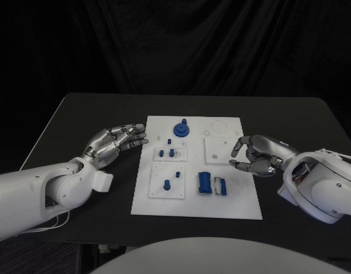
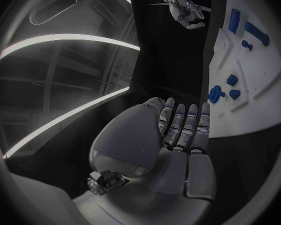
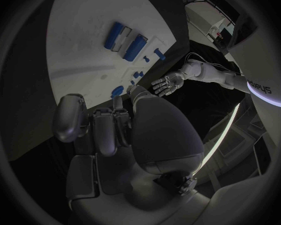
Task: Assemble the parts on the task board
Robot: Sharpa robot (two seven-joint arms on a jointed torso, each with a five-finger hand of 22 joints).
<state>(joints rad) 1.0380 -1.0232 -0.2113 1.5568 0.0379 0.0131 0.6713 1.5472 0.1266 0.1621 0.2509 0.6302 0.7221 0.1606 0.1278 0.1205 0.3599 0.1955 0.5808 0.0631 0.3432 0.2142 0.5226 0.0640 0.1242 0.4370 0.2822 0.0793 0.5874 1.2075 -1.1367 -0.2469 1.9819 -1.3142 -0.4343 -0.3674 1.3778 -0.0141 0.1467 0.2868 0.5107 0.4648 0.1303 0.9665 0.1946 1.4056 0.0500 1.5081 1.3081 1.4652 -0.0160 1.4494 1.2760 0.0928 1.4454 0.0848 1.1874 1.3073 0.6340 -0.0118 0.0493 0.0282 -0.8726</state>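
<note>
Currently the white task board [image 1: 225,205] lies in the middle of the black table [image 1: 76,114], with small blue parts [image 1: 180,129] on it: a round one near its far edge, short pegs [image 1: 169,152] at mid-board, and a larger blue block [image 1: 204,182] nearer the robot. The left hand [image 1: 116,141] hovers just beside the board's left edge, fingers loosely extended and holding nothing. The right hand [image 1: 257,154] sits over the board's right side, fingers curled but apart, also empty.
</note>
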